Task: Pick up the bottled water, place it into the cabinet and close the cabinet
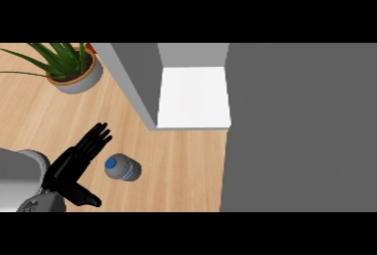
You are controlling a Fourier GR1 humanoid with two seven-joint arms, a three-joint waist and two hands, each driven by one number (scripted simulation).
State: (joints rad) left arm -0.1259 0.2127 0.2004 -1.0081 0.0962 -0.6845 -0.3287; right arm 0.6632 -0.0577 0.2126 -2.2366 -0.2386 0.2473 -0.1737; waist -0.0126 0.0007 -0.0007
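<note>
The bottled water [121, 168] stands upright on the wooden counter [177, 164], seen from above with its blue cap and pale body. My left hand [77, 158] is open just to the left of the bottle, fingers straight and pointing up and right, thumb spread toward the lower edge; a small gap separates it from the bottle. The cabinet [193, 97] stands beyond the bottle with its white inner shelf showing. Its grey door [298, 124] is swung open and fills the right side of the view. My right hand does not show.
A potted plant [72, 69] in a grey pot stands at the far left of the counter. The cabinet's grey side wall [132, 79] rises between the plant and the shelf.
</note>
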